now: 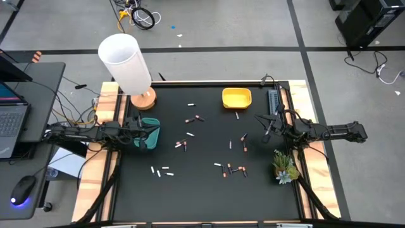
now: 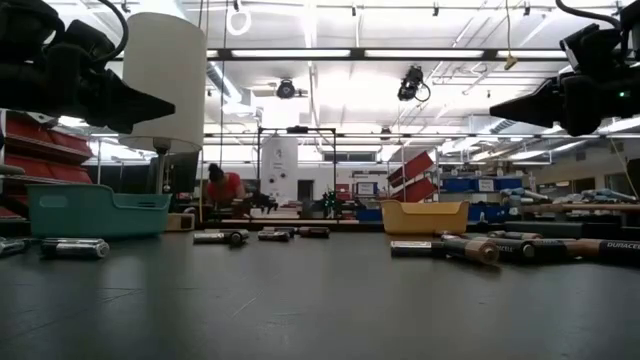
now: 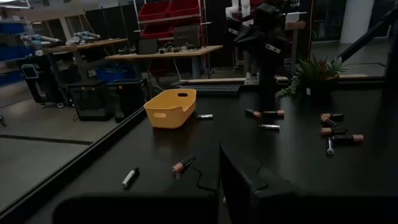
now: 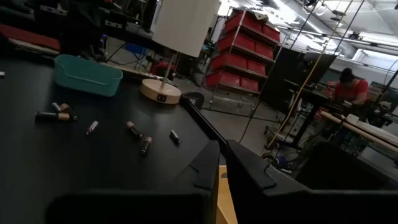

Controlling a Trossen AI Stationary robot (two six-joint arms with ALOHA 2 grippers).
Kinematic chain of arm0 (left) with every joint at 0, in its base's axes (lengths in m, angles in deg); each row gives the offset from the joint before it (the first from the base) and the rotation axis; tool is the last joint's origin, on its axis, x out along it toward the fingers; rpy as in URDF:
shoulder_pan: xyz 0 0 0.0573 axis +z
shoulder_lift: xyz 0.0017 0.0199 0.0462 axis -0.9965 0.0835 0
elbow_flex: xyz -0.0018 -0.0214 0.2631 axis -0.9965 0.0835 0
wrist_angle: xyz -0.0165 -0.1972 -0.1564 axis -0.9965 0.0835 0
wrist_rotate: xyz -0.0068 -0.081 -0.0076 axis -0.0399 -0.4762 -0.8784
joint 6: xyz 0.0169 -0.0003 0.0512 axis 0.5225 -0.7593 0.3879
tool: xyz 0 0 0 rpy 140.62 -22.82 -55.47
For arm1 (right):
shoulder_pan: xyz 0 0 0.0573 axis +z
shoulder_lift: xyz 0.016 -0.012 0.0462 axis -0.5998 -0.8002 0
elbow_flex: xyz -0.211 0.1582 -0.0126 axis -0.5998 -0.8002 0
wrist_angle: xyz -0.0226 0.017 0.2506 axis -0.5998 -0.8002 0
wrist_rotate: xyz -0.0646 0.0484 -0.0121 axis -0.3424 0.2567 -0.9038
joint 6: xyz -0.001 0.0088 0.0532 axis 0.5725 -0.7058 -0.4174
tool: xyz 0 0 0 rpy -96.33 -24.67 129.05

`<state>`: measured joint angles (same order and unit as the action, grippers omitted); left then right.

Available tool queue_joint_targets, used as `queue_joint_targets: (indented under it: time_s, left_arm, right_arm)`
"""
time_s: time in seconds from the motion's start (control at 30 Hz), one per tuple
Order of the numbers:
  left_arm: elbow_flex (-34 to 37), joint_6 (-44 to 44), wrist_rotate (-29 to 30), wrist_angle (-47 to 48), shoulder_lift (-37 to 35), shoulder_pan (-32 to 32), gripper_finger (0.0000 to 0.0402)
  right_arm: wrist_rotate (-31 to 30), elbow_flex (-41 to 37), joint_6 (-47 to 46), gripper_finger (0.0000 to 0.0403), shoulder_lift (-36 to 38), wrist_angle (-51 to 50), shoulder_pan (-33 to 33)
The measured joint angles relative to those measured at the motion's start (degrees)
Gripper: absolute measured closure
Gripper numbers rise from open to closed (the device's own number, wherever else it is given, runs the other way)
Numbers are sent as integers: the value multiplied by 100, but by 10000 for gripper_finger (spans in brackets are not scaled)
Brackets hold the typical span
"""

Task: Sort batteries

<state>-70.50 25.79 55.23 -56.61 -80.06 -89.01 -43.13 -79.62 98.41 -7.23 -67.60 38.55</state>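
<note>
Writing: one dark battery [image 2: 600, 250] lying right of the yellow bin [image 2: 424, 216] in the low view carried the word DURACELL; no other print could be read.
Bench: a matte black top [image 1: 209, 190] with pale wooden side rails.
Batteries: small thin cylinders scattered across the black top, some white or silver, some dark with copper-pink ends. Four white ones [image 1: 161, 171] lay in a loose group below the teal bin [image 1: 150, 132]; a dark cluster [image 1: 233, 169] lay well below the yellow bin. A full count could not be made.
Bins: two, both smooth plastic and rectangular. The yellow bin sat at the bench's far edge; the teal bin sat toward the left rail, well apart from the yellow one.
Lamp: one, a white cylindrical shade [image 1: 124, 62] on a round wooden base [image 1: 143, 99], just beyond the teal bin.
Plant: one green sprig [image 1: 285, 166] near the right rail, below the yellow bin.
Left hand: [image 1: 140, 135] fingers pressed together, pinching nothing, raised beside the teal bin.
Right hand: [image 1: 266, 135] fingers pressed together, empty, raised below and right of the yellow bin.
Room: a person in a red top [image 4: 349, 87] sat beyond the bench.
</note>
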Motion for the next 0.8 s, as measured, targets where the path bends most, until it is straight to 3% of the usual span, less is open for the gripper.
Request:
queue_joint_targets:
  time_s: [0.5, 0.67, 0.8]
  left_arm:
    - [0, 7, -1, -1, 2, -1, 378]
    - [-2, 434, 0, -121, 0, -1, 378]
    - [-1, 177, -2, -258, 0, -1, 378]
  right_arm:
    - [2, -1, 1, 364, -1, 2, -1]
    - [2, 0, 0, 364, -1, 2, 2]
    - [-1, -1, 1, 364, 0, 0, 2]
